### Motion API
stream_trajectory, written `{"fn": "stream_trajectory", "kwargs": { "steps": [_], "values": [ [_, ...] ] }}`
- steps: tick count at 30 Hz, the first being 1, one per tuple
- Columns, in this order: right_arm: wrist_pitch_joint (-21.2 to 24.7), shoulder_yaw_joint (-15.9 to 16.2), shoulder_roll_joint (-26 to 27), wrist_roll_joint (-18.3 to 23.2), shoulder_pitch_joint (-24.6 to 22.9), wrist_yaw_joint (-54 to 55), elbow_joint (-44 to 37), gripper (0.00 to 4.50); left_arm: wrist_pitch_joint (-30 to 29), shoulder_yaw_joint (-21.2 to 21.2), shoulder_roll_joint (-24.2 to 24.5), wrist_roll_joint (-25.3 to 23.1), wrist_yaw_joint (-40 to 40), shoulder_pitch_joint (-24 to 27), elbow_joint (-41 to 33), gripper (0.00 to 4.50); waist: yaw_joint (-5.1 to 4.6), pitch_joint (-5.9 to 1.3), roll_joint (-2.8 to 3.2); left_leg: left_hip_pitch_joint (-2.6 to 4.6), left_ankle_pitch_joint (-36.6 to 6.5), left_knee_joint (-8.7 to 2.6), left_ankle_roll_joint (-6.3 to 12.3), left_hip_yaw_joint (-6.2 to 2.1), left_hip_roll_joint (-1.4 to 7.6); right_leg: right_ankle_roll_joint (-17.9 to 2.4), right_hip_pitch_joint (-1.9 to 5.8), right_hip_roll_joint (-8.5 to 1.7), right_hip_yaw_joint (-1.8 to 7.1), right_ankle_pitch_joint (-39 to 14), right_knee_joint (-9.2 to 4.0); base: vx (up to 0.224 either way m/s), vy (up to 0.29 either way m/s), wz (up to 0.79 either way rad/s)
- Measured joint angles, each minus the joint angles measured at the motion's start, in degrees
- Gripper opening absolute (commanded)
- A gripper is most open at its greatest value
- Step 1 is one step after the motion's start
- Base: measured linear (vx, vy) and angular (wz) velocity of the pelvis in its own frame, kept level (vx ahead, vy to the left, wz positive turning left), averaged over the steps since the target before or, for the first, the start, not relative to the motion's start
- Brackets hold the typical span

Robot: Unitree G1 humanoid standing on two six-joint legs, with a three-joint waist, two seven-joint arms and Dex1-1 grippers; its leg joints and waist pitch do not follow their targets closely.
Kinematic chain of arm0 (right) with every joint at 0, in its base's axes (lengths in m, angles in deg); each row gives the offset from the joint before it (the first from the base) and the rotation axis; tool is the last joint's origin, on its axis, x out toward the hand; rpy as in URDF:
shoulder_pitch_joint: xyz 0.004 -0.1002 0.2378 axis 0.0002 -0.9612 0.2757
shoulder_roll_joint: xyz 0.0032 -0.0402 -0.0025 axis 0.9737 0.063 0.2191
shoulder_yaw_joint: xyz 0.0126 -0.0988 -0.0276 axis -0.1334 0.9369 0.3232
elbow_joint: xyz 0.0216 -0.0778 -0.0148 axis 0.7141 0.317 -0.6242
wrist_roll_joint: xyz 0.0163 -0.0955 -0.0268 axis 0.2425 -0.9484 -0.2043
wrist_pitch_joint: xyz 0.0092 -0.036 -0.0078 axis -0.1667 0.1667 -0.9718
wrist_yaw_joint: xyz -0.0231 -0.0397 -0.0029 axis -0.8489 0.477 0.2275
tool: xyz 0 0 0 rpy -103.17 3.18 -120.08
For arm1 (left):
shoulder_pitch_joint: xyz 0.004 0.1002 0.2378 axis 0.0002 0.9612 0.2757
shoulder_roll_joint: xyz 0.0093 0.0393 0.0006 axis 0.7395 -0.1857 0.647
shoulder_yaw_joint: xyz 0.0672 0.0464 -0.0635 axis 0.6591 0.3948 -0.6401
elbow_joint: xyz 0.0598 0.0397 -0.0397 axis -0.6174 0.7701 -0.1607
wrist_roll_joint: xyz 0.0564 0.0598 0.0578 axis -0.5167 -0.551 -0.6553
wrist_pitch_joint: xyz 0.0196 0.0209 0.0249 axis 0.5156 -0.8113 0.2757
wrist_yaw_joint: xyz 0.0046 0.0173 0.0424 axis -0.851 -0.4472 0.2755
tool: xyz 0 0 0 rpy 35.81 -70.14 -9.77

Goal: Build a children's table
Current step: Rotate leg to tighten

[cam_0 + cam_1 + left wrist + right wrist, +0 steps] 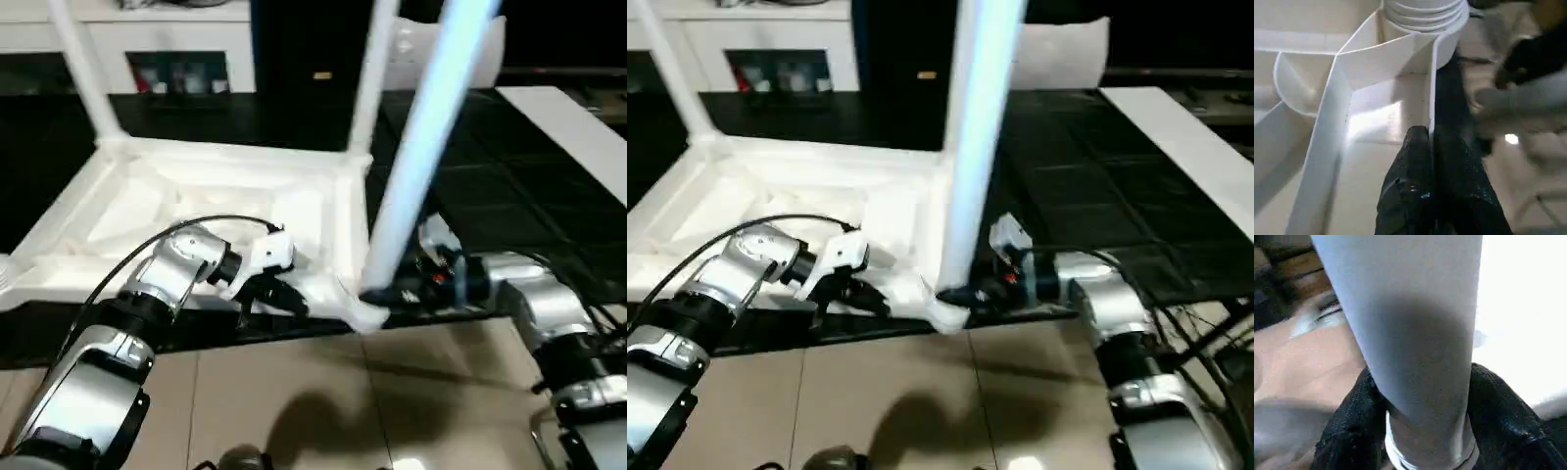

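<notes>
Table top (196,196) lies upside down on the dark floor mat (490,196), ribbed underside facing up, near edge along the line where the mat meets the beige floor tiles (323,392). Its flat plane is level; the legs give the long axis, running up from the corner sockets.

Two far legs are seated and stand up out of the far corners: far left leg (83,69) leans slightly toward picture left, far right leg (370,78) is close to upright.

Third leg (416,157) stands at the near right corner, thick end down at the socket (367,311), thin end going up out of the top of the head views, tilted toward the right as it rises. In the left wrist view its ribbed lower end (1422,12) sits at the corner socket; how deep it is seated I cannot tell, that part is blurred.

Right gripper (1420,396): fingers about half open and wrapped around the foot of that third leg, one black finger (1352,426) on each side, touching it just above the ringed base.

Left gripper (1431,147): fingers pressed together, pinching the thin upright rim wall (1431,88) of the table top, just beside the near right corner.

White cabinet (147,39) stands behind the table, well apart.
</notes>
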Motion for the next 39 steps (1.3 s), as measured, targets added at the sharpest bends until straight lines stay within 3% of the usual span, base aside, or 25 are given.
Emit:
{"fn": "stream_trajectory", "kwargs": {
  "steps": [4, 6, 10, 12, 14, 17, 20, 21, 29, 32, 39],
  "values": [
    [3.0, -4.7, 5.7, -1.8, 4.0, 19.0, 4.1, 2.0, -8.8, -3.2, -4.7, -0.6, 12.2, -0.8, -0.1, 0.0, -2.01, 0.01, -0.03, 0.05, 0.0, 0.07, -0.08, -0.02, 0.02, -0.1, -0.09, -0.03, -0.07, 0.3, -0.12, 0.0, 0.0, 0.0],
    [3.3, -6.0, 7.3, -2.3, 5.3, 25.6, 5.8, 2.0, -11.6, -4.2, -7.5, -0.5, 16.4, -1.0, -0.2, 0.0, -2.47, 0.01, -0.03, 0.05, 0.0, 0.07, -0.08, -0.02, 0.03, -0.1, -0.09, -0.03, -0.09, 0.3, -0.23, 0.0, 0.0, 0.0],
    [-0.4, -8.7, 11.2, -2.8, 8.9, 39.4, 12.3, 2.0, -13.1, -5.6, -12.9, -0.6, 27.5, -2.5, 2.2, 0.0, -2.26, 0.01, -0.01, -0.06, 0.0, -0.01, -0.09, -0.07, 0.04, -0.1, -0.24, -0.02, -0.21, 0.5, -0.23, 0.0, 0.0, 0.0],
    [-2.1, -9.3, 11.9, -2.8, 9.1, 41.4, 13.4, 2.69, -13.1, -5.7, -13.8, -0.7, 29.5, -2.5, 2.4, 0.0, -2.02, 0.01, 0.02, -0.09, 0.0, -0.11, -0.09, -0.1, 0.04, -0.1, -0.24, -0.02, -0.26, 0.5, -0.27, 0.0, 0.0, 0.0],
    [-2.8, -10.5, 12.8, -2.6, 9.1, 42.3, 13.7, 2.75, -12.7, -5.6, -14.3, -1.2, 30.4, -2.5, 2.3, 0.0, -1.88, 0.0, 0.05, -0.11, 0.0, -0.21, -0.09, -0.09, 0.04, -0.4, -0.24, -0.02, -0.27, 0.6, -0.36, 0.0, 0.0, 0.0],
    [-3.0, -10.7, 12.6, -2.6, 8.9, 42.1, 13.5, 3.12, -13.0, -5.4, -14.7, -1.9, 31.0, -2.5, 1.7, 0.0, -1.56, 0.0, 0.08, -0.14, 0.0, -0.32, -0.08, -0.09, 0.04, -0.4, -0.19, -0.02, -0.31, 0.7, -0.6, 0.0, 0.0, 0.0],
    [-3.8, -10.8, 11.1, -2.0, 6.6, 38.9, 11.1, 3.19, -13.1, -5.1, -14.4, -2.0, 31.1, -2.4, 1.4, 0.0, -1.18, 0.0, 0.08, -0.18, 0.0, -0.34, -0.06, -0.08, 0.03, -0.4, -0.16, -0.02, -0.31, 0.8, -0.72, 0.0, 0.0, 0.0],
    [-4.1, -10.7, 10.0, -1.4, 5.4, 36.3, 10.0, 3.5, -12.2, -4.4, -14.1, -2.0, 31.0, -2.4, 1.5, 0.0, -0.94, 0.0, 0.08, -0.19, 0.0, -0.35, -0.05, -0.08, 0.03, -0.4, -0.17, -0.02, -0.31, 0.8, -0.75, 0.0, 0.0, 0.0],
    [-2.6, -9.2, 2.4, 0.8, -0.2, 20.9, 3.0, 4.03, -5.7, -3.1, -10.4, -2.3, 26.3, -1.0, 1.4, 0.0, -0.61, 0.02, 0.14, -0.19, 0.0, -0.43, -0.06, -0.09, 0.05, -0.4, -0.16, 0.0, -0.4, 0.8, -0.82, 0.0, 0.0, 0.0],
    [-2.4, -8.6, -2.2, 1.0, -1.8, 15.4, 0.6, 4.43, -2.8, -2.2, -7.8, -2.4, 22.6, -0.2, 0.8, 0.0, -0.29, 0.01, 0.15, -0.16, 0.0, -0.43, -0.05, -0.09, 0.05, -0.4, -0.11, 0.0, -0.4, 0.8, -0.88, 0.0, 0.0, 0.0],
    [-3.0, -5.6, -7.0, 0.4, -2.9, 6.0, -1.2, 4.48, 3.3, 0.6, -3.4, -2.2, 13.2, 0.7, -0.1, 0.0, 0.9, 0.0, 0.17, -0.17, 0.0, -0.45, -0.05, -0.09, 0.05, -0.1, -0.12, 0.0, -0.41, 0.6, -0.88, 0.0, 0.0, 0.0]
  ]
}}
